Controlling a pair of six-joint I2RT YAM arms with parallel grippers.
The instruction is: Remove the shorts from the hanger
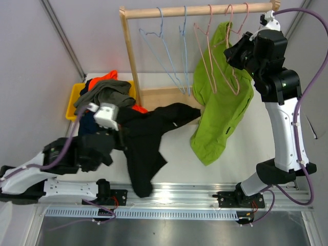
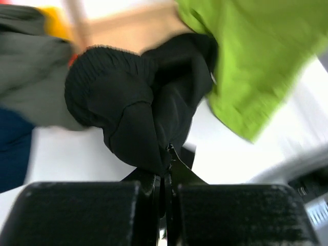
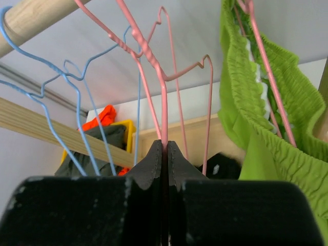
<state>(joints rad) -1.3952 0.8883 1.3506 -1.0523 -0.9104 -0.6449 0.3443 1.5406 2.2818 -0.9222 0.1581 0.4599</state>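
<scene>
So the lime green fabric shorts are the only pair left on the rack. They hang by their elastic waistband from a pink wire hanger at the far right end of the wooden rail. Their long axis runs straight down, and the lower hem hangs over the white counter.

The right tool is pinched tight on the wire of a different, bare pink hanger. From that wrist's view, the green pair is just beside it on the right. I'd say the right arm is clearly the closer one for whatever comes next, and the move is basically a small sidestep toward that neighbouring hanger.

The left tool is well above the counter on the left, well apart from the rack. It's clamped on a fold of the black soft shorts, which are dangling from it in the air.

The orange, olive-grey and navy pairs are piled in and around the yellow plastic bin at far left. The thin blue wire hangers are bare.
</scene>
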